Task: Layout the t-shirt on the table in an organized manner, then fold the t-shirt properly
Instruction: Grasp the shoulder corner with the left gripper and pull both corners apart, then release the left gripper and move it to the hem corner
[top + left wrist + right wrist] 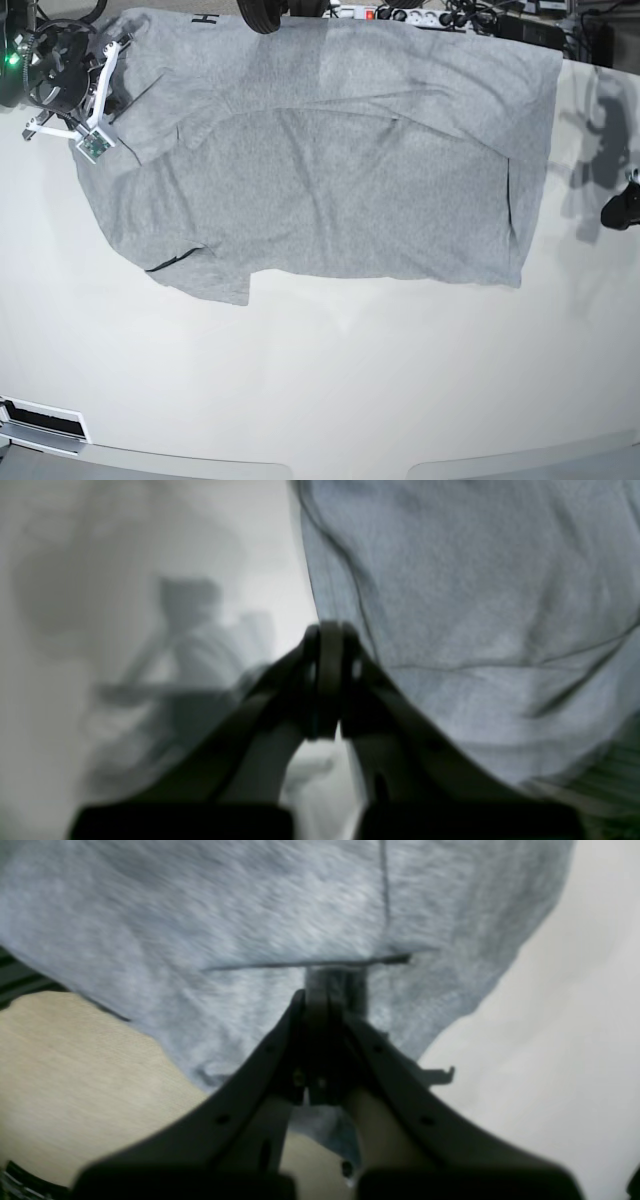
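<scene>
Table (320, 400), t-shirt (250, 915) under empty right hand (325, 990)

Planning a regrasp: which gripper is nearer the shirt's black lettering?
Right. The right gripper is shut above the shirt at the end that bears the lettering. The left gripper is off the opposite end, over the table.
</scene>
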`<state>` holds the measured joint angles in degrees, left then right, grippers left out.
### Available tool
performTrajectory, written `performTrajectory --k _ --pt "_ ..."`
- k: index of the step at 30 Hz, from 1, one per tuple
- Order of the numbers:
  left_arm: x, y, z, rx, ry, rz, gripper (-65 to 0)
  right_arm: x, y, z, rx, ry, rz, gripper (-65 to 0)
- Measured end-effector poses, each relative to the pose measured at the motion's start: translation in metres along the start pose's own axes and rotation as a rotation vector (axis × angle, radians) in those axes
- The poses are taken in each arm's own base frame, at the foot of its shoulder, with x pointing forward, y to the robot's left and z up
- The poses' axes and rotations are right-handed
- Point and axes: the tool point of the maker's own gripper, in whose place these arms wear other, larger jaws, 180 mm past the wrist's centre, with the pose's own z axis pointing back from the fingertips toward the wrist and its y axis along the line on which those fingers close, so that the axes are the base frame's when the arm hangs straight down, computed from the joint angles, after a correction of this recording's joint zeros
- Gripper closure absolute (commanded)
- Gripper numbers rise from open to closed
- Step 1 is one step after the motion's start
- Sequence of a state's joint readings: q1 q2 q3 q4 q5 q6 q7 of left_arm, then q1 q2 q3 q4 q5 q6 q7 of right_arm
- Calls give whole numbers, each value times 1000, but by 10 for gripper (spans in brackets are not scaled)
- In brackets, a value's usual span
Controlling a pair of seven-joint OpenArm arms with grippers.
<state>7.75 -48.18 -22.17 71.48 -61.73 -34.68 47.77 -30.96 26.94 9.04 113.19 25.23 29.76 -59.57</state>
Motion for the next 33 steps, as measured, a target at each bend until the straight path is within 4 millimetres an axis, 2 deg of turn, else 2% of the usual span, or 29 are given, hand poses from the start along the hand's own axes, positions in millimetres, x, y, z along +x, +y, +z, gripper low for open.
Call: performTrajectory --k 2,3,6,7,8,11,16,20,29,33 --pt "-1 19 -9 25 -27 97 0 8 4 0 28 -36 -17 0" --pt "1 28 -12 37 -46 145 -42 9 6 0 38 -40 -21 0" --pt "11 39 -25 29 -103 229 -281 7 11 1 61 -39 -16 0" --pt "12 41 -30 21 -104 238 -330 7 12 1 67 -38 -9 0" --pt "12 42 -36 20 -97 252 -345 7 13 1 70 -40 -6 0" --pt "7 43 -55 25 -49 260 -345 9 12 1 70 -44 -6 0" --pt "9 26 -98 24 -6 192 -345 8 12 1 70 -42 -7 0" --pt "10 20 -130 67 -12 183 -345 9 11 1 65 -43 -16 0" --pt "7 15 -162 120 -111 187 -342 9 11 0 63 -43 -18 0" --pt "5 -2 -169 57 -118 177 -340 9 11 0 64 -43 -19 0"
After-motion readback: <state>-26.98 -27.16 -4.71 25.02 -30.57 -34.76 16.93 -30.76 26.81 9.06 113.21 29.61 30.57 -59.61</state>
